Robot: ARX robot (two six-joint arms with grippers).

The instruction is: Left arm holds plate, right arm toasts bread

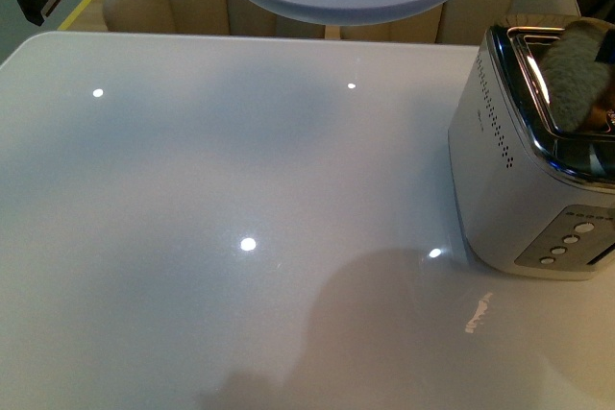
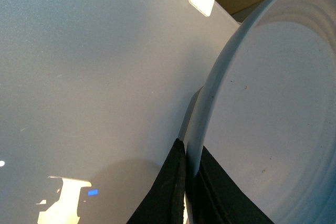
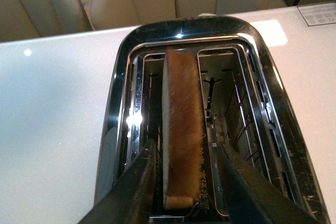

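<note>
The bread (image 3: 181,129) stands on edge in the toaster (image 3: 118,108), crust uppermost, in the slot toward the left of the right wrist picture. In the front picture it is a blurred tan shape (image 1: 577,74) rising well above the chrome top at the right edge of the frame, so I judge that it is not sunk fully into the slot. My right fingers (image 3: 134,192) are spread, one on each side of the slice at the bottom of that wrist picture. A thin gap shows on both sides, so I am astride the bread, not pinching it. The second slot is bare. The toaster's buttons (image 1: 569,237) sit at the lower right of the front picture, and I cannot tell whether any lever is pressed down. My left fingers (image 2: 170,192) are pressed together on the rim of the plate (image 2: 273,103), one on each face. They hold it in the air at the top of the front picture, above the far edge of the bench (image 1: 240,160) and well apart from the toaster. The plate carries nothing but a few dark specks. As I read it, the plate-holding half is in hand and the bread has reached the slot. Its colour does not tell me whether the toasting has happened. The slice has not yet come to the plate.
</note>
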